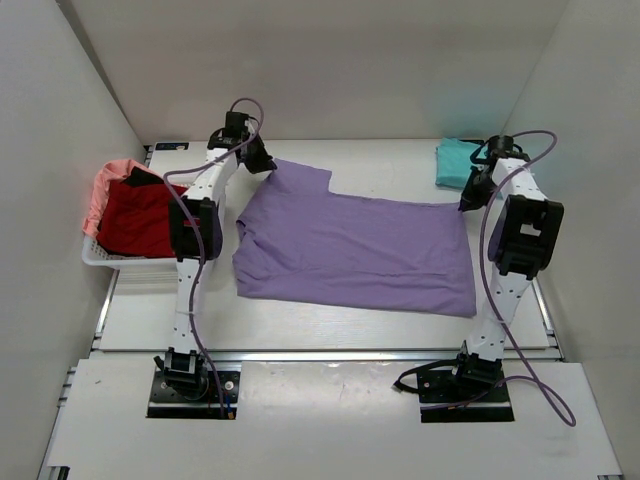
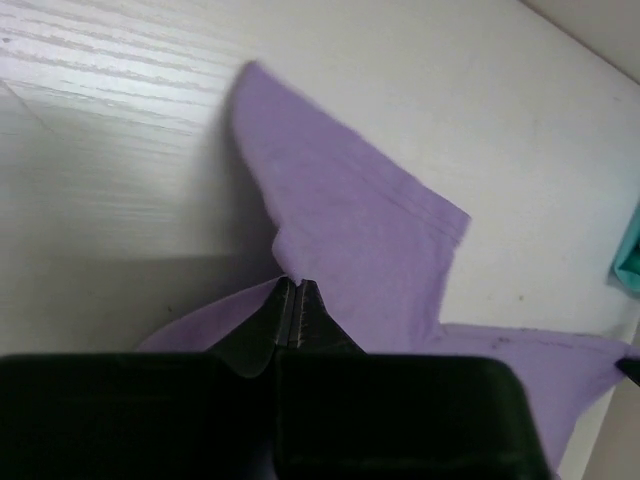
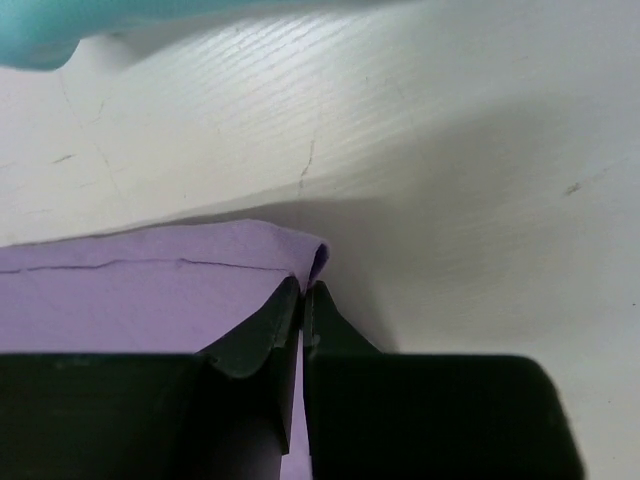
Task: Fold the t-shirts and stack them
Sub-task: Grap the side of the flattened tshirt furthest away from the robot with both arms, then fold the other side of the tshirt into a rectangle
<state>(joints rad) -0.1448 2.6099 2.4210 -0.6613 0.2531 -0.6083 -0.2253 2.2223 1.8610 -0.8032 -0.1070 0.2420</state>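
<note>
A large lavender-purple t-shirt (image 1: 350, 250) lies spread flat across the middle of the table. My left gripper (image 1: 268, 163) is at its far left corner by the sleeve, jaws shut on a pinch of the purple cloth (image 2: 350, 220). My right gripper (image 1: 466, 205) is at the far right corner, shut on a raised fold of the purple hem (image 3: 150, 290). A folded teal t-shirt (image 1: 455, 160) lies at the back right. A red t-shirt (image 1: 135, 215) and a salmon-pink one (image 1: 105, 185) sit in the basket on the left.
The white lattice basket (image 1: 100, 260) stands against the left wall, beside the left arm. White walls close in the table on three sides. The teal t-shirt (image 3: 40, 30) lies just beyond the right gripper.
</note>
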